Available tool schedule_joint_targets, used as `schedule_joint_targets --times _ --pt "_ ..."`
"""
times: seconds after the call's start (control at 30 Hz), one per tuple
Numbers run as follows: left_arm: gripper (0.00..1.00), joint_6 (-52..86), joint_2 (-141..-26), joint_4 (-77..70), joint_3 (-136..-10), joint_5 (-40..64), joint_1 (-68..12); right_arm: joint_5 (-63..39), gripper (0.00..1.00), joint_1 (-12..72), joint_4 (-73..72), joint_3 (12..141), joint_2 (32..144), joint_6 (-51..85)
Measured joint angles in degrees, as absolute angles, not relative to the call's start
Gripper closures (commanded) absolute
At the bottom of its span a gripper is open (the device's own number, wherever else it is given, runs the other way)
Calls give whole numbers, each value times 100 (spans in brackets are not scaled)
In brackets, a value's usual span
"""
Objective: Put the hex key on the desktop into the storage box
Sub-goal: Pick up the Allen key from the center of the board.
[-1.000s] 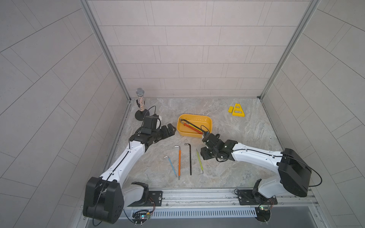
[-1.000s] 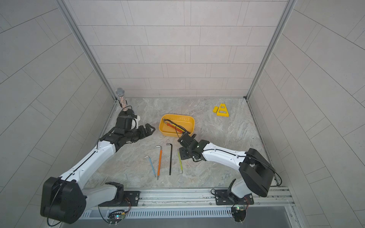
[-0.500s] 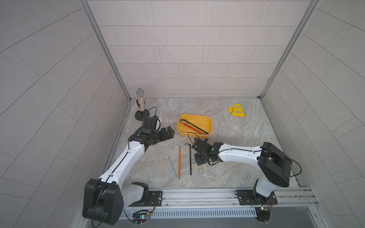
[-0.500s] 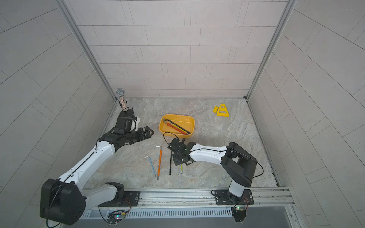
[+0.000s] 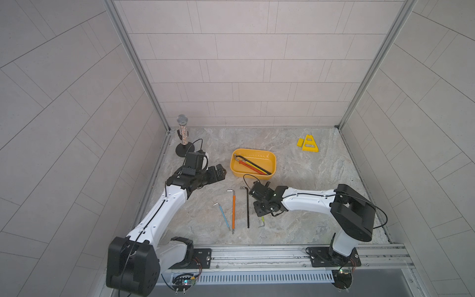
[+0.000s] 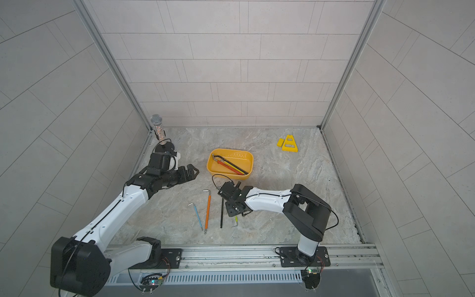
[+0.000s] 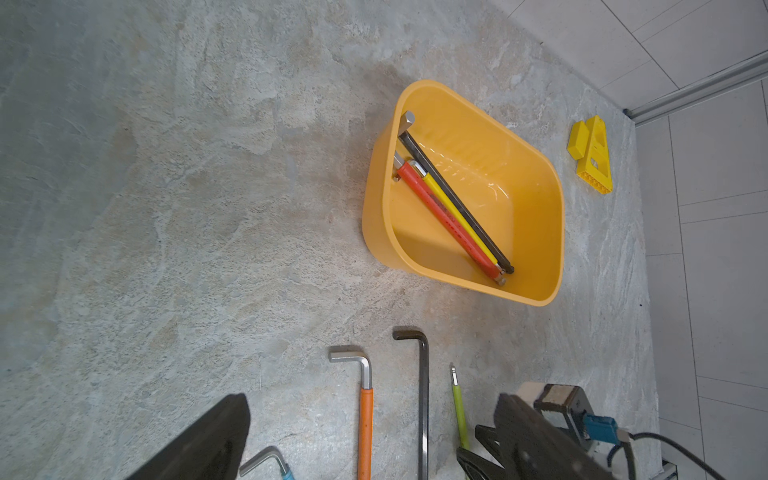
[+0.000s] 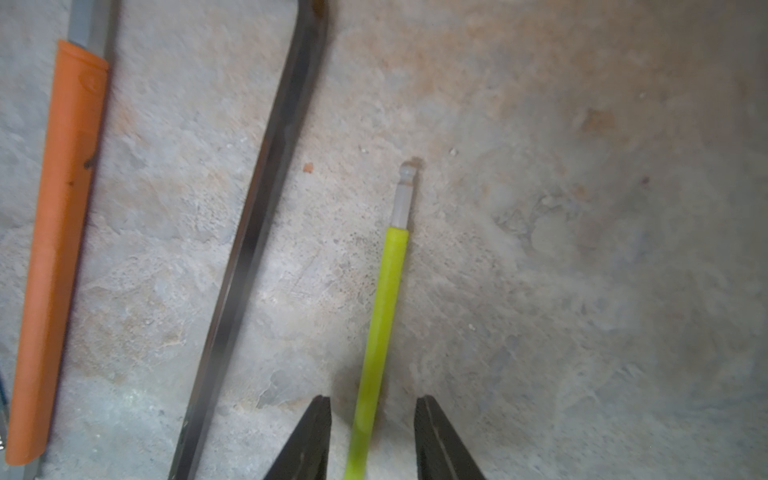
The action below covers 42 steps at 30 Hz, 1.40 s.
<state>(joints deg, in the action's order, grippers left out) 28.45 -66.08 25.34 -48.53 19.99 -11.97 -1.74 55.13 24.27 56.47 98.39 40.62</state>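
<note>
- Four hex keys are lying on the tabletop near the storage box.
- Closing squarely across the lime-green hex key, staying low, is looking wisest.
- Right end effector is straddling it, jaws partly open, gripping nothing yet.
- Left end effector is hanging wide open, empty, beside the box.

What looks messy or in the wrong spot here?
Nothing is spilled or broken. Four hex keys lie on the desktop, outside the storage box: blue key, orange key, black key, green key.
</note>
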Motion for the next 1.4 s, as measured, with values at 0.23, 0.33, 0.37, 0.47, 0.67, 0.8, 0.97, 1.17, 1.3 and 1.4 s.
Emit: schedule_joint_targets --times 0.23,0.33,0.37,0.47,0.67,0.8,0.97,1.17,1.3,1.4 --pt "0 2845 -6608 2534 -4853 1999 -1197 -196 63 5513 2418 5647 9872 4071" --pt "0 2845 -6608 2534 -4853 1999 -1197 -180 63 5524 2427 5671 9900 4077" --pt "0 2845 -6608 2534 -4853 1999 -1197 -169 63 5533 2429 5695 9920 4077" --pt "0 2845 -6608 2534 -4853 1999 -1197 -84 63 5564 2471 5791 10005 4077" --pt "0 2845 -6608 2534 -4853 2001 -1197 130 64 5660 2587 5992 10182 4077" --pt "0 2845 -6608 2534 -4853 1999 -1197 259 67 5701 2613 6075 10267 4088" --pt "0 2845 -6608 2534 -4853 1999 -1197 329 77 5712 2600 6090 10285 4150" --pt "0 2845 -6608 2534 -4853 1984 -1192 381 94 5723 2558 6086 10285 4246" --pt "0 2845 -6608 2534 -4853 1977 -1170 401 98 5725 2565 6086 10274 4252" --pt "0 2842 -6608 2534 -4853 1966 -1164 436 99 5721 2644 6084 10243 4226"
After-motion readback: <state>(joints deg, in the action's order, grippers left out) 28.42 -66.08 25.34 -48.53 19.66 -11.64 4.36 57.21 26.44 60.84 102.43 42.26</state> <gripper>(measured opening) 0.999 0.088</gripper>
